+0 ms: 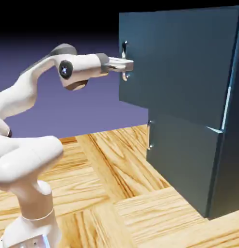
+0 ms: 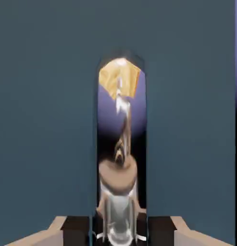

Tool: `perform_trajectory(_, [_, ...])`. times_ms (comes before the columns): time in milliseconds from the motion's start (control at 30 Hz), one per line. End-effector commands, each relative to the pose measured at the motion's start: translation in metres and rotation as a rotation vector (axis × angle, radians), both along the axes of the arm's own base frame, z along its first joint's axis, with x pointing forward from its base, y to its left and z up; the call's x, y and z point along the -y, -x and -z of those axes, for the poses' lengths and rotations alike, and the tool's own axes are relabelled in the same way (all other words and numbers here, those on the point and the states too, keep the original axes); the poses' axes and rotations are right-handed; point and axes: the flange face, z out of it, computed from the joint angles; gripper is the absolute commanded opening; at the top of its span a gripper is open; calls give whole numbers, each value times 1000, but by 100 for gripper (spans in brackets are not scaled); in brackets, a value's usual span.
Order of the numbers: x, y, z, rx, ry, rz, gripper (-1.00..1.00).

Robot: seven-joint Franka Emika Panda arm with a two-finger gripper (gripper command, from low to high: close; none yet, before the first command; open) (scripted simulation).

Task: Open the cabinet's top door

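Step in hand: pulling the top door (image 1: pixel 182 63) open. Door pos.: upper part of the cabinet (image 1: pixel 231 184), at the exterior view's right; its far left edge stands out past the lower door (image 1: pixel 182 155), so it looks ajar, hinge prob. on the near right side. The gripper (image 1: pixel 125 65) is closed w/ the handle (image 1: pixel 124 46) btwn its fingertips, at the door's far left edge. Next move: keep the grip, draw the handle toward the robot in an arc abt. the hinge, and turn the wrist w/ the door. Caution: a straight pull may slip the fingers off the bar. Full opening remains to be done.
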Motion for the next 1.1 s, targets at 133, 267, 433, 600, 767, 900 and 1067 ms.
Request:
perform_trajectory(133, [46, 42, 0, 1, 0, -138, -100])
perform_trajectory(267, [77, 64, 0, 1, 0, -223, -100])
perform_trajectory(433, [112, 85, 0, 1, 0, -313, -100])
perform_trajectory(600, [146, 102, 0, 1, 0, -397, -100])
perform_trajectory(767, [183, 116, 0, 1, 0, -484, -100])
perform_trajectory(900, [204, 123, 0, 1, -1, -530, -100])
perform_trajectory(1067, [224, 128, 0, 1, -1, -578, -100])
